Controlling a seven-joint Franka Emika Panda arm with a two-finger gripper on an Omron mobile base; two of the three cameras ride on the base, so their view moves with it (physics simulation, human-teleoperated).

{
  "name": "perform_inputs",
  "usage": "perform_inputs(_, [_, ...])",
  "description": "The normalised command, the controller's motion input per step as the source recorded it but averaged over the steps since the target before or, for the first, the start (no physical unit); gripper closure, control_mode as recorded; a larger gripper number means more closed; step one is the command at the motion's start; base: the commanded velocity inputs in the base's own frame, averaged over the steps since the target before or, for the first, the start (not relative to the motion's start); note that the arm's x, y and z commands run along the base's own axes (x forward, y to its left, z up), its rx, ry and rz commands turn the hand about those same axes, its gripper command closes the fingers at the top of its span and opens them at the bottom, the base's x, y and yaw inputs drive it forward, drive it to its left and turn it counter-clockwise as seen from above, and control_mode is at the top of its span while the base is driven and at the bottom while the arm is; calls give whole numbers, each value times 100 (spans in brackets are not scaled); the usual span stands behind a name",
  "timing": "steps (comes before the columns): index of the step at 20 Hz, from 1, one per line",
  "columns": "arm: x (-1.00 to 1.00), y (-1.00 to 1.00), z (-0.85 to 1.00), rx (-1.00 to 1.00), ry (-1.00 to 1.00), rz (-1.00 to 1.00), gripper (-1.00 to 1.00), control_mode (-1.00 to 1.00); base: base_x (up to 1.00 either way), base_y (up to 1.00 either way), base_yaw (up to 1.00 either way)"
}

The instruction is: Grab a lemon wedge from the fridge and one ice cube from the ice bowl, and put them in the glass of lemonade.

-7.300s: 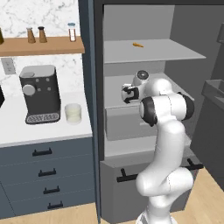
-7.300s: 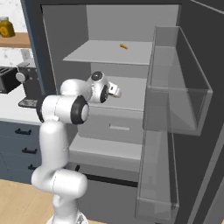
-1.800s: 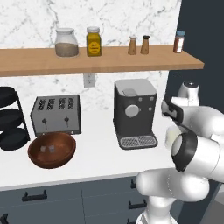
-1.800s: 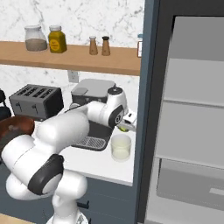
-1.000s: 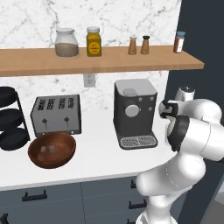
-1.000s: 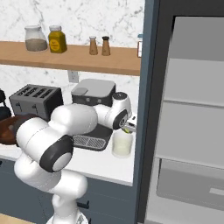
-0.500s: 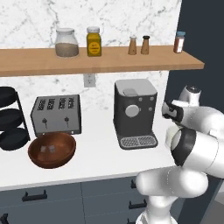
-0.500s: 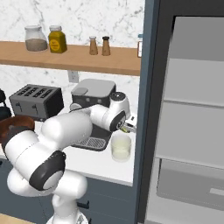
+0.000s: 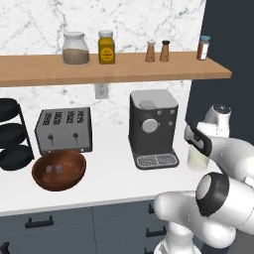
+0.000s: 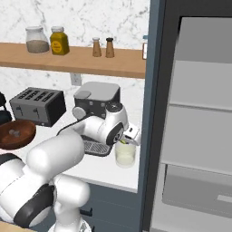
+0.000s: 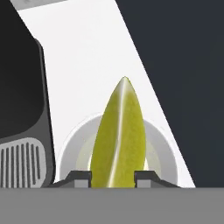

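My gripper (image 11: pixel 112 177) is shut on the lemon wedge (image 11: pixel 118 140), a yellow-green sliver that points away from the fingertips. Directly beneath it stands the glass of lemonade (image 11: pixel 162 151), whose round rim rings the wedge. From the right base view, the gripper (image 10: pixel 124 138) hovers just above the glass (image 10: pixel 125 155) on the white counter, with the wedge (image 10: pixel 121 142) at the rim. In the left base view the glass (image 9: pixel 197 159) sits to the right of the coffee machine, under my hand. The wooden ice bowl (image 9: pixel 58 169) rests far left on the counter. The fridge (image 10: pixel 195 136) stands open on the right.
A coffee machine (image 9: pixel 153 128) stands close beside the glass on its left. A toaster (image 9: pixel 63 130) and a black tiered rack (image 9: pixel 11 134) are further left. A wooden shelf (image 9: pixel 114 67) with jars and shakers runs overhead. The counter's front edge lies near the glass.
The base has driven from the fridge to the counter. Over the last second the hand has settled slightly lower over the glass, still holding the wedge.
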Motion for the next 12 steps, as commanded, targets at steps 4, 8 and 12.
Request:
perform_inputs(4, [6,0,-20,0,0,0,100,-100,0,0,0])
perform_inputs(8, [25,0,-12,0,0,1,100,-100,0,0,0])
perform_inputs(12, [2,0,-1,0,0,1,-100,-100,0,0,0])
